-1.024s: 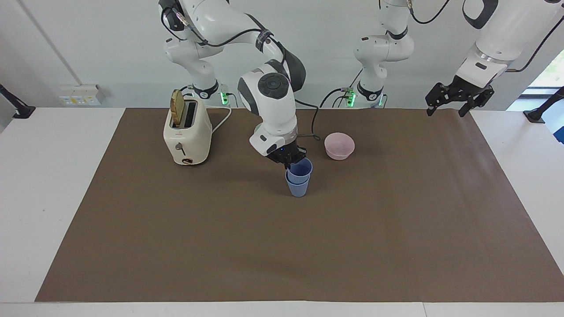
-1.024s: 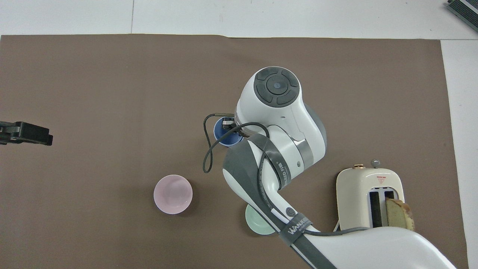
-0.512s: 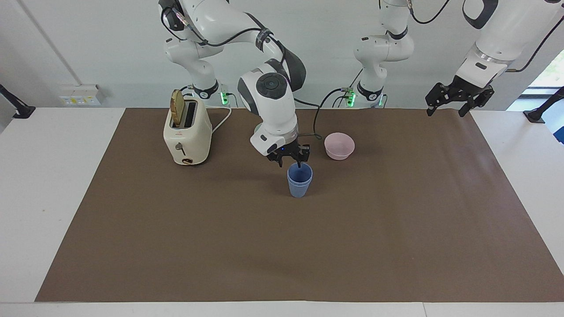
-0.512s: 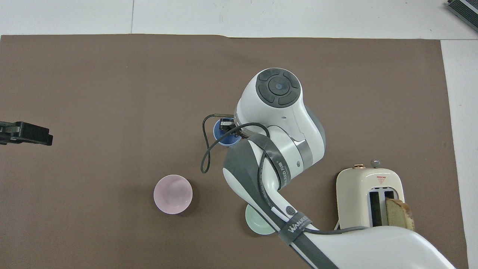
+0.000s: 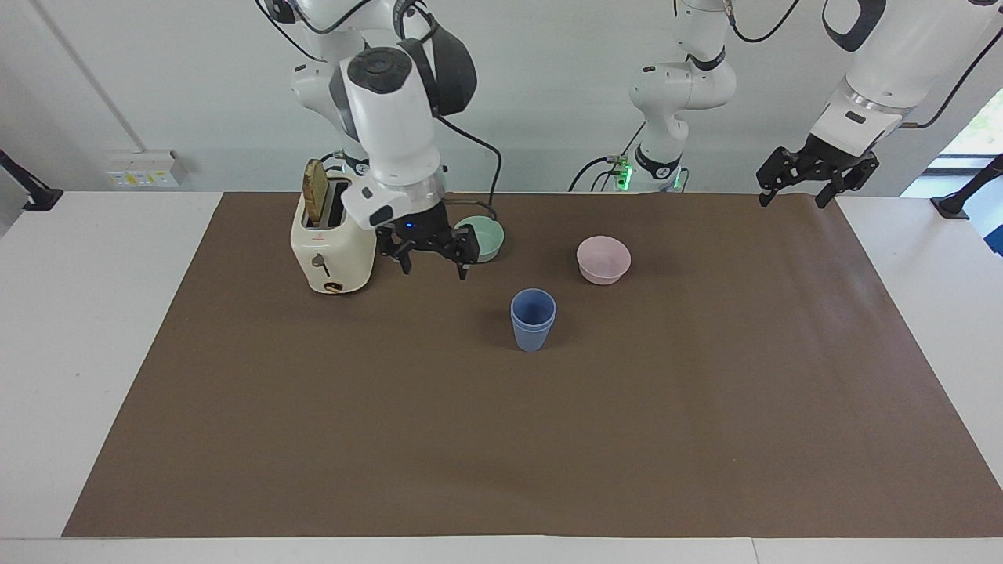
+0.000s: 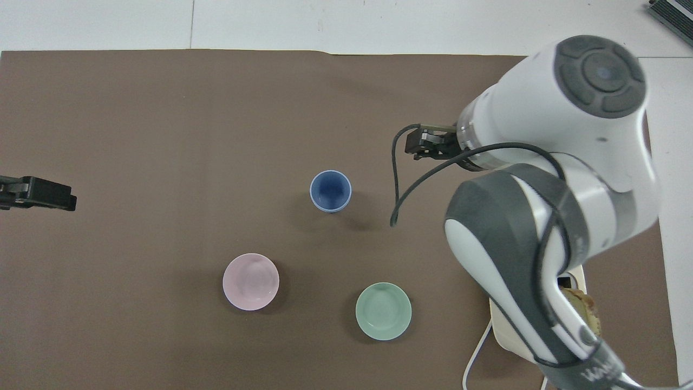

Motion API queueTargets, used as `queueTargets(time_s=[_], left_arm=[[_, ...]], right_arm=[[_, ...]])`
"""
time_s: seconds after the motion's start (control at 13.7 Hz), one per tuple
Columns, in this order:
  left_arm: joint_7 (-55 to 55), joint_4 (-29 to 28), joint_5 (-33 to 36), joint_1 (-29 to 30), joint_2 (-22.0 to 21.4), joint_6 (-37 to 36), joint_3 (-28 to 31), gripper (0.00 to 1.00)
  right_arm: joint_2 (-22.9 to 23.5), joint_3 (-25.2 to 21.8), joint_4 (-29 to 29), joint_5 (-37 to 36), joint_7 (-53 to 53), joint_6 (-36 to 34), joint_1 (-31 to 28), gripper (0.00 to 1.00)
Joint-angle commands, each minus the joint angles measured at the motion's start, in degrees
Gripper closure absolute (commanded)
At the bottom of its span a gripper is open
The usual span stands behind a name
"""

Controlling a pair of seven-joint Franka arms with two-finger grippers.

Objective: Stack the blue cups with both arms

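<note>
- Blue cups: you see the two tumblers nested, one rim just above the other, standing upright on the brown mat near mid-table, farther from the robots than the pink bowl and the green bowl
- Step in hand: you can judge the stack as made; nothing touches the cups, so what remains is clearing the arms away
- Right gripper: you find it raised, fingers spread apart and empty, between the toaster and the green bowl, well apart from the cups
- Left gripper: it waits raised over the mat's edge at the left arm's end, fingers apart, holding nothing
- Next move: you need only a retreat that keeps the right arm's hanging cable off the stack; no regrasp looks necessary
</note>
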Motion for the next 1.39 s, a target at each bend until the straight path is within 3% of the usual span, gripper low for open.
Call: queueTargets(time_s=[0.0, 0.29, 0.59, 0.95, 1.32], left_arm=[[0.31, -0.52, 0.5, 0.6, -0.94, -0.21, -0.35, 0.0], [0.4, -0.52, 0.5, 0.6, -0.94, -0.21, -0.35, 0.0], [0.31, -0.52, 0.5, 0.6, -0.94, -0.21, -0.35, 0.0], [0.31, -0.52, 0.5, 0.6, -0.94, -0.21, -0.35, 0.0], [0.4, -0.52, 0.5, 0.6, -0.94, -0.21, -0.35, 0.0]], right_arm=[[-6.17, 0.68, -3.74, -0.82, -4.64, -3.73, -4.94, 0.0], [-11.18, 0.42, -2.25, -0.2, -8.77, -9.37, -11.09, 0.0], [-13.56, -0.19, -1.89, -0.02, -17.56, -13.41, -12.95, 0.0], [-13.48, -1.6, -1.55, -1.07, -28.01, -16.67, -13.21, 0.0], [-11.02, -1.34, 2.24, -3.81, -26.46, -17.91, -12.6, 0.0]])
